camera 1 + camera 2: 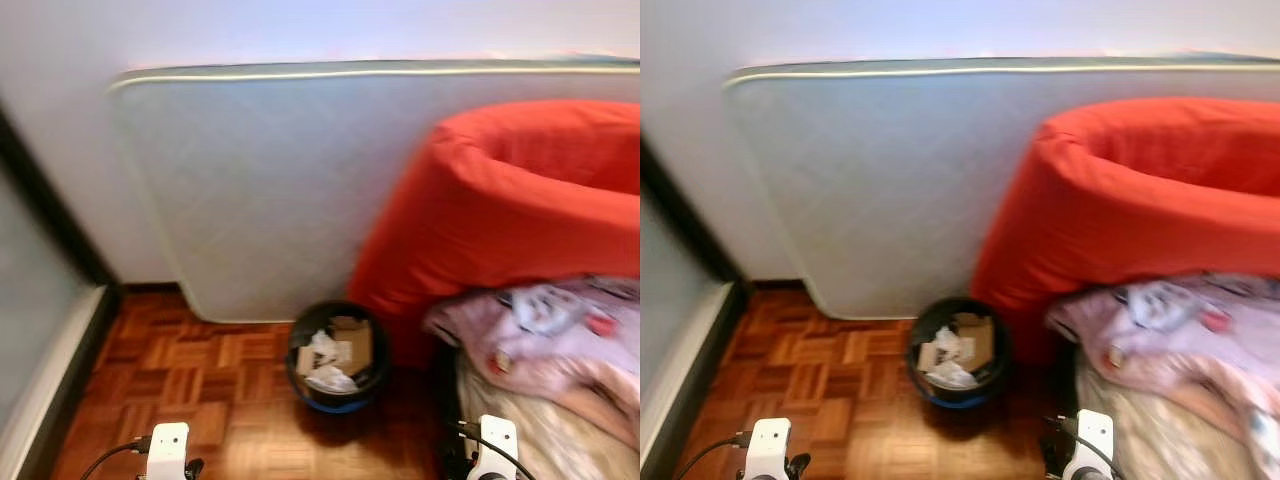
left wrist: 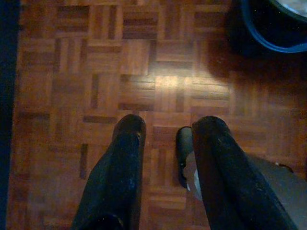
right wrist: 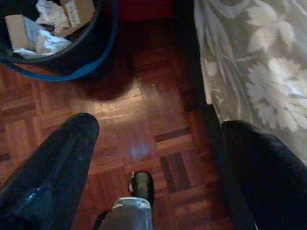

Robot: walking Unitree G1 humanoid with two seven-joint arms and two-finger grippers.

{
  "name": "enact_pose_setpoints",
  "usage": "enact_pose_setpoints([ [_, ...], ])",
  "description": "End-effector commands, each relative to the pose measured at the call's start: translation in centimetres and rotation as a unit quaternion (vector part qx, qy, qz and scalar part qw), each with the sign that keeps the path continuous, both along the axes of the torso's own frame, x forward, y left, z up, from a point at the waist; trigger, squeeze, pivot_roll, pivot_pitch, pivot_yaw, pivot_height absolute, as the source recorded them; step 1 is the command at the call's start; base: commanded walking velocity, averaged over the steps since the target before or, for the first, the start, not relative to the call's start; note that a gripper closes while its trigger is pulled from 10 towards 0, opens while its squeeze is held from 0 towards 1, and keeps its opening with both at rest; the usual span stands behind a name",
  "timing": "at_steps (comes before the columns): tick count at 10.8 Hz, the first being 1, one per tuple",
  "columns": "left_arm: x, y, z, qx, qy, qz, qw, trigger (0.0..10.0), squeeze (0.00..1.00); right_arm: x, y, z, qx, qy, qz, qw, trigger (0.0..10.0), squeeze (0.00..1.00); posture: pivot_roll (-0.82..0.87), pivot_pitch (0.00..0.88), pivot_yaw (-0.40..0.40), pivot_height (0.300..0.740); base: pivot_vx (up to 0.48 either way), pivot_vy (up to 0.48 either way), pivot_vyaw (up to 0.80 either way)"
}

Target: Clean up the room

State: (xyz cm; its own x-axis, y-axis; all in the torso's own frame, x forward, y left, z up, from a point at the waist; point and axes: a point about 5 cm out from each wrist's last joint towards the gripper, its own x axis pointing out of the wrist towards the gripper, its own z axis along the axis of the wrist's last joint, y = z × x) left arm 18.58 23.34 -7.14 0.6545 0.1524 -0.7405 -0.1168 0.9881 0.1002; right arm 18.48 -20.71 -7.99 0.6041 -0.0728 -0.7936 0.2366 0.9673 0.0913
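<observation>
Left eye view: trash bin sits ahead on the floor between both arms; left claw and right claw both spread, empty, right one slightly nearer.

The 2 arms are cut off at 6 o'clock so each claw shows only partly in the eye views, the red cushion and patterned bedding run off at 3 o'clock, and the bin holds paper scraps too blurred to identify.
</observation>
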Motion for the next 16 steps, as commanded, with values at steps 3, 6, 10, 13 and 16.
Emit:
enact_pose_setpoints([
  [3, -1.8, 1.1, -0.6, 0.008, 0.027, 0.005, 1.0, 10.0, 0.0, -0.2, -0.2, -0.1, -0.003, 0.008, 0.001, 1.0, 10.0, 0.0, 0.18, 0.017, -0.038, 0.74, 0.0, 0.0, -0.76],
  [6, -1.3, 0.9, -0.5, 0.021, 0.031, -0.015, 0.999, 10.0, 0.0, -0.2, 0.0, -0.1, 0.0, 0.007, -0.001, 1.0, 10.0, 0.0, 0.18, 0.002, -0.028, 0.74, 0.0, -0.104, -0.75],
  [10, -1.3, 0.8, -0.5, 0.02, 0.034, -0.017, 0.999, 10.0, 0.0, -0.3, 0.0, -0.2, 0.0, 0.009, -0.006, 1.0, 10.0, 0.0, 0.18, 0.0, -0.024, 0.74, 0.0, -0.081, -0.75],
  [13, -1.3, 0.8, -0.5, 0.024, 0.036, -0.02, 0.999, 10.0, 0.0, -0.3, 0.0, -0.2, -0.001, 0.008, -0.002, 1.0, 10.0, 0.0, 0.18, 0.0, -0.023, 0.74, 0.0, 0.0, -0.74],
  [16, -0.4, 0.8, -0.1, 0.027, 0.031, -0.033, 0.999, 10.0, 0.0, 0.3, 0.4, 0.1, -0.004, -0.013, -0.016, 1.0, 10.0, 0.0, 0.14, 0.0, 0.016, 0.74, 0.0, 0.0, -0.74],
])
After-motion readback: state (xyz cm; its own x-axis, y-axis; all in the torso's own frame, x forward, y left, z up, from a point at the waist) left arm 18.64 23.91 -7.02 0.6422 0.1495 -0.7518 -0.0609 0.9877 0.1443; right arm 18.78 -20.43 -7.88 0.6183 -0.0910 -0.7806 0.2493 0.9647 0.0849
